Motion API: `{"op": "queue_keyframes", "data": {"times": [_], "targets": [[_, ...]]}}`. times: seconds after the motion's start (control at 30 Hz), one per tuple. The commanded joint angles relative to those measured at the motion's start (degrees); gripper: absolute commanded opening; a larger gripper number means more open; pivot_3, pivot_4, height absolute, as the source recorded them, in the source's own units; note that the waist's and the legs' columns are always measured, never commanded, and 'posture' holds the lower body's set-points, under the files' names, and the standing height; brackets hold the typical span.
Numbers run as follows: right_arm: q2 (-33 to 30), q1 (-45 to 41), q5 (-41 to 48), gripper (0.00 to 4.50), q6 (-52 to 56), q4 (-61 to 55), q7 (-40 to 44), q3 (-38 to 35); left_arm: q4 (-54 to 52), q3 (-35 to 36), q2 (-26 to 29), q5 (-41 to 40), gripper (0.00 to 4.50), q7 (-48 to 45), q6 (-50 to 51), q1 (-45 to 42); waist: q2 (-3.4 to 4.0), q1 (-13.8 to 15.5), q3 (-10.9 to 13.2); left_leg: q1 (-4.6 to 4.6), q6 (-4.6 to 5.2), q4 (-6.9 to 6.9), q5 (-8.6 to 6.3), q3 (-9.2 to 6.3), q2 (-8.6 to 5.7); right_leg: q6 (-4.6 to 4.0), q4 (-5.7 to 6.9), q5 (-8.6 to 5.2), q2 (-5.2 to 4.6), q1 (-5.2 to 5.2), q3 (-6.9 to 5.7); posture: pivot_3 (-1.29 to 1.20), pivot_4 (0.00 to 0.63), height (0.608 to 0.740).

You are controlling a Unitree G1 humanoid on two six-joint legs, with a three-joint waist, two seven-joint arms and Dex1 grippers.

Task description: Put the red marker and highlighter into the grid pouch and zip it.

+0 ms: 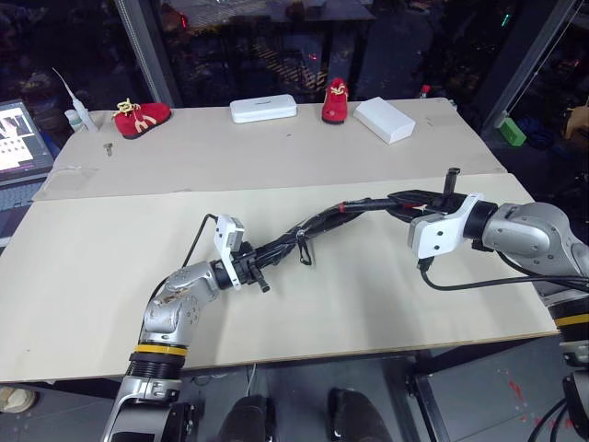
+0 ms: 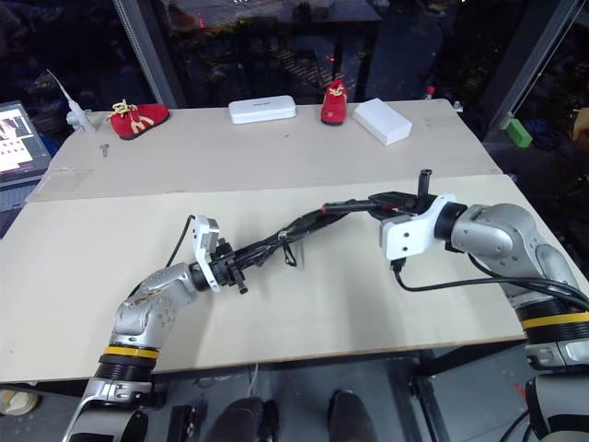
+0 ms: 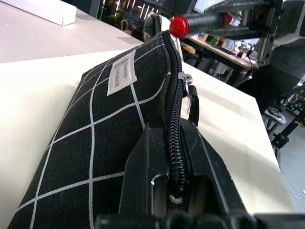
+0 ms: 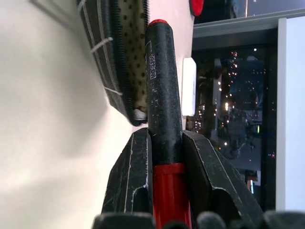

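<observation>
Red marker (image 4: 162,95) clamped in right gripper (image 4: 164,157); tip at grid pouch (image 3: 109,119) mouth.

The table (image 1: 138,276) is a pale beige board with a second cardboard-coloured sheet (image 1: 276,152) laid over its far half, their seam running across the middle. Taking the table as a clock face seen from the robot's side, a red slipper (image 1: 141,118) lies at about 10 o'clock, with a small white bottle (image 1: 77,118) just beyond it toward 9 and a tiny dark object, too small to identify, near them. A flat white case (image 1: 263,110) lies at 12 o'clock, a second red slipper (image 1: 336,101) just past 12, and a white box (image 1: 384,120) at about 1 o'clock
</observation>
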Motion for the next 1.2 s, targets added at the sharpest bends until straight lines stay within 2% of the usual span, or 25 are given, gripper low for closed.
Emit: {"op": "queue_keyframes", "data": {"times": [0.03, 0.5, 0.77, 1.03, 1.1, 1.13, 1.2], "targets": [[-0.58, 0.34, 0.9, 0.54, -1.5, -1.41, -0.92, -1.66, -1.14, 0.18, -0.14, -0.52, 0.0, -0.18, -0.5, -0.95, 0.0, -0.02, 0.0, 0.0, 0.0, 0.0, 0.0, 0.0, 0.0, 0.0, 0.0, 0.0, 0.0, 0.0, 0.0, 0.0, 0.15, 0.74], [2.29, -1.82, -3.78, 0.54, -2.22, -0.39, -1.47, 0.98, -1.14, -0.54, -0.57, -0.51, 0.0, -0.54, -0.08, -1.31, 0.0, 0.01, 0.0, 0.01, 0.0, 0.0, 0.0, 0.03, 0.0, 0.03, -0.01, 0.02, 0.01, 0.01, 0.02, 0.0, 0.15, 0.74], [7.29, -4.06, -7.82, 0.54, -3.34, -0.3, -1.48, 6.26, -0.76, -1.35, -0.8, -0.31, 0.0, -1.13, -0.29, -1.65, 0.0, -0.16, 0.0, 0.03, 0.0, 0.0, 0.0, 0.04, 0.0, 0.03, 0.02, 0.03, 0.03, -0.01, 0.04, 0.0, 0.15, 0.74], [14.8, -10.56, -10.2, 0.54, -5.38, 5.13, -0.9, 12.5, -0.55, -2.26, -1.46, -0.09, 0.0, -1.66, -0.71, -1.78, 0.0, -0.12, 0.0, 0.03, 0.0, 0.01, 0.0, 0.05, 0.01, 0.04, 0.01, 0.04, 0.05, -0.01, 0.03, 0.0, 0.15, 0.74], [15.73, -11.06, -8.98, 1.56, -4.09, 6.28, 0.2, 12.62, -0.5, -2.24, -1.56, -0.01, 0.0, -1.64, -0.89, -1.78, 0.0, -0.05, 0.0, 0.02, 0.0, 0.01, 0.0, 0.05, 0.01, 0.04, 0.01, 0.04, 0.04, -0.02, 0.03, 0.0, 0.15, 0.74], [15.88, -11.14, -8.46, 1.73, -3.65, 6.63, 0.66, 12.55, -0.49, -2.24, -1.59, 0.02, 0.0, -1.64, -0.94, -1.77, 0.0, -0.02, 0.0, 0.02, 0.0, 0.01, 0.0, 0.05, 0.0, 0.04, 0.01, 0.04, 0.04, -0.01, 0.02, 0.0, 0.15, 0.74], [15.62, -11.69, -9.7, 2.45, -3.93, 7.46, -1.1, 11.87, -0.54, -2.12, -1.62, 0.0, 0.0, -1.59, -0.98, -1.62, 0.0, 0.03, 0.0, 0.01, 0.0, 0.01, 0.0, 0.05, -0.01, 0.05, 0.01, 0.05, 0.02, -0.01, 0.03, 0.0, 0.15, 0.74]]}}
